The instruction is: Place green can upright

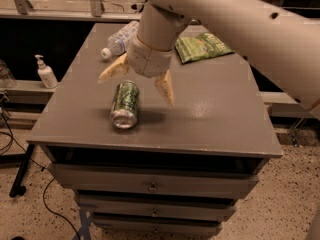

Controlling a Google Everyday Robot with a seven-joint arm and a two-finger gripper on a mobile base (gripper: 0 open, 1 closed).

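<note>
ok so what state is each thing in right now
green can: lying on its side, not gripped
gripper: open, fingers spread over the can's far end
plastic bottle: on its side, cap on
snack bag: lying flat
drawers: shut
pump bottle: upright

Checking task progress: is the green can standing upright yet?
No, the green can lies on its side on the table, with the open gripper spread above it.
</note>
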